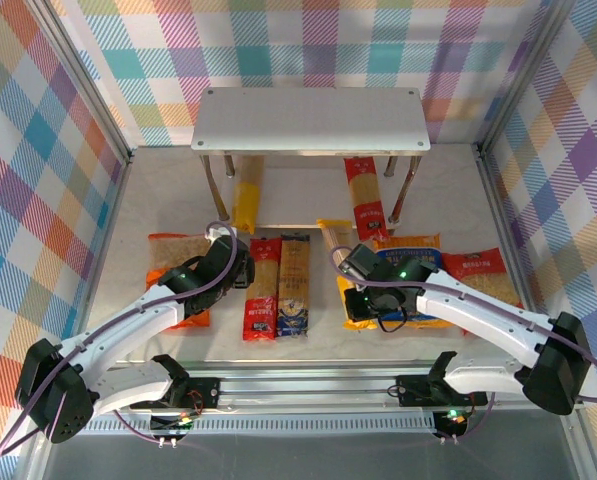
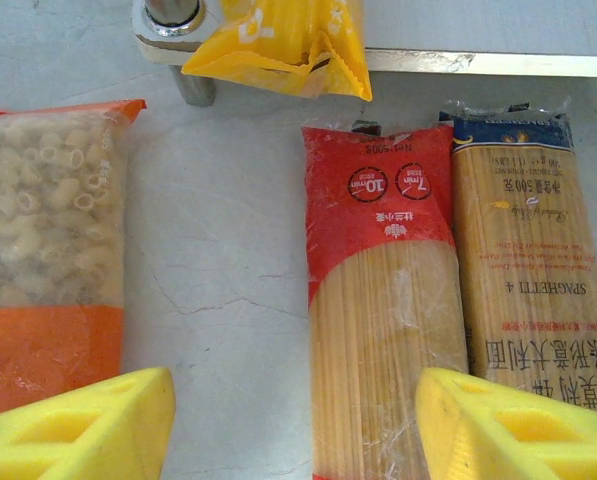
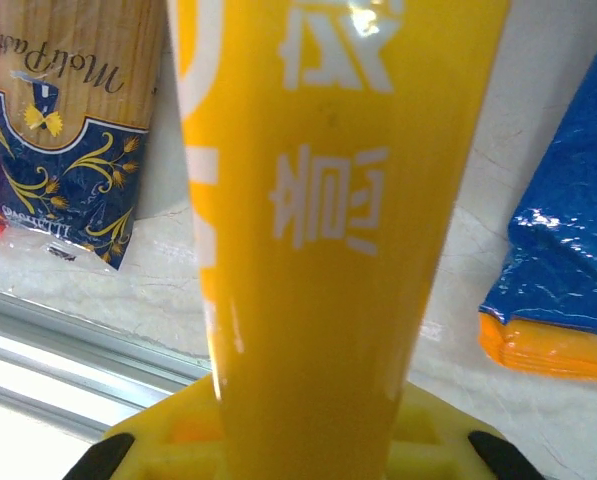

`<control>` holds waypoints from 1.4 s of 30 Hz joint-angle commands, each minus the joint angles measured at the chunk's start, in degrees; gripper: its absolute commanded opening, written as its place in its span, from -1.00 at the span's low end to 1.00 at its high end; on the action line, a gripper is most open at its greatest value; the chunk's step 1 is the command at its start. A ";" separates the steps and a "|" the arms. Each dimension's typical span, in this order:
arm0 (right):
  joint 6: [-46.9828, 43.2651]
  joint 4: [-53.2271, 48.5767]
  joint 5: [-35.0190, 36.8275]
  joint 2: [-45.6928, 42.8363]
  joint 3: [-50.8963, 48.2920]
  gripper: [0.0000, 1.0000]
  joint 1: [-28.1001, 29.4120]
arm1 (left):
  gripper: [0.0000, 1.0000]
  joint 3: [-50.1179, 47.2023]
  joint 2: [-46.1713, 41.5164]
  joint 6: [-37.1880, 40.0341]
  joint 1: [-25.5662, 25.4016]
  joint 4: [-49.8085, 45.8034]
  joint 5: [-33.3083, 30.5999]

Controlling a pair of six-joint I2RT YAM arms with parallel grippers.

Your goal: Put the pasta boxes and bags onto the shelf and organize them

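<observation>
From above, the shelf [image 1: 313,120] stands at the far side of the table [image 1: 308,345]. A shelved yellow pack [image 1: 248,200] and a shelved red pack [image 1: 365,200] reach out from under its top tier. The orange bag [image 1: 173,270] lies at the left. The loose red pack [image 1: 263,290] and the tan pack [image 1: 293,285] lie side by side in the middle. The blue bag [image 1: 423,285] and the red bag [image 1: 488,268] lie at the right. The left gripper [image 1: 223,240] sits between the orange bag and the loose red pack. The right gripper [image 1: 346,270] is on the gripped yellow pack [image 1: 340,245], just beside the blue bag.

At the left wrist, the left gripper [image 2: 296,425] is spread wide with nothing between its yellow pads [image 2: 78,430]. The orange bag [image 2: 48,230] lies to one side, with the loose red pack [image 2: 383,300] and tan pack [image 2: 528,270] to the other. Ahead, the shelved yellow pack [image 2: 278,40] overhangs the lower tier of the shelf [image 2: 478,40].

At the right wrist, the right gripper [image 3: 308,445] is clamped on the gripped yellow pack [image 3: 328,200]. Whether its far end touches the table I cannot tell. The tan pack's [image 3: 68,130] dark blue end lies on one side and the blue bag [image 3: 568,220] on the other.
</observation>
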 commanded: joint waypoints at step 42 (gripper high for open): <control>-17.46 15.28 9.50 36.56 34.68 -1.00 -20.24 | 0.37 -2.81 -6.18 -1.79 -0.41 -4.69 0.68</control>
